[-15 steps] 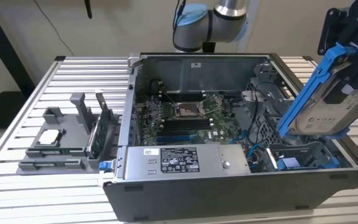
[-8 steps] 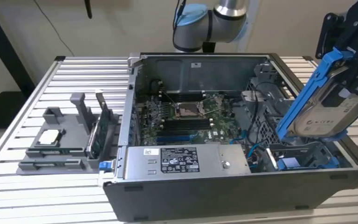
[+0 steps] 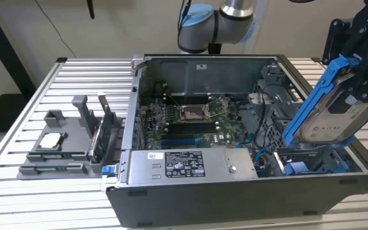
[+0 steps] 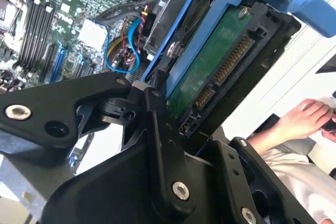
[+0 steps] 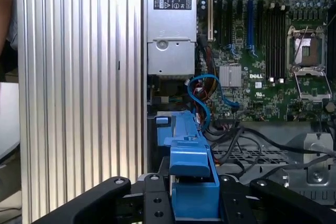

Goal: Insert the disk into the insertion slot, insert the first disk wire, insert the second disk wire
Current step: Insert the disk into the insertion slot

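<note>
At the exterior view's right, over the front corner of the open computer case [image 3: 235,201], the disk [image 3: 337,117] is held steeply tilted in its blue frame [image 3: 315,96], pinched between the jaws of the gripper [image 3: 356,81]. The lower end of the disk hangs just above the slot [image 3: 308,154] and is not yet seated between the rails. In the second wrist view the connector row [image 4: 231,64] on the disk's green underside is bare, so no wire is fitted.

For a clean insertion, the frame is best brought parallel with the rails before any pressure is applied. A skewed entry would probably wedge one blue edge against a rail.

The slot is hemmed in by the case wall at the exterior view's right. The grey power supply box [image 3: 238,165] closes it in toward the exterior view's left. Blue cables [image 5: 210,90] lie near the slot mouth and could be caught under the frame.

Open room is available above the case and over the slatted surface [image 3: 75,76]. A person's hand [image 4: 310,116] is seen beyond the disk in the second wrist view, apart from the case.
</note>
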`<act>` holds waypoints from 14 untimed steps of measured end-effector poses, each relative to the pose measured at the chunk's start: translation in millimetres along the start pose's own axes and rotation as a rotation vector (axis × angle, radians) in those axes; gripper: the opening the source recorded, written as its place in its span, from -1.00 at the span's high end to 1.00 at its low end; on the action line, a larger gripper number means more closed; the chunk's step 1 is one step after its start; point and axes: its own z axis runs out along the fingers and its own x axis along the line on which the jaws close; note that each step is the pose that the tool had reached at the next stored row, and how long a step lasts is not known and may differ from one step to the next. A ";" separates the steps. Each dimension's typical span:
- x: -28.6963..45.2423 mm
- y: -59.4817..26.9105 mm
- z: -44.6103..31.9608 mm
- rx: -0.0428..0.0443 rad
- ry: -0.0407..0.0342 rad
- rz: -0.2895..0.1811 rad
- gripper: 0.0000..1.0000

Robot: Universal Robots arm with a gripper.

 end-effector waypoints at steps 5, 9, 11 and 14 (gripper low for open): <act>0.0 -0.4 4.1 0.0000 0.0001 0.000 0.35; 0.0 -0.7 5.5 0.0000 0.0000 0.000 0.35; 0.0 -0.7 5.5 0.0000 0.0002 0.000 0.35; -0.1 -0.7 6.1 0.0000 0.0000 0.000 0.35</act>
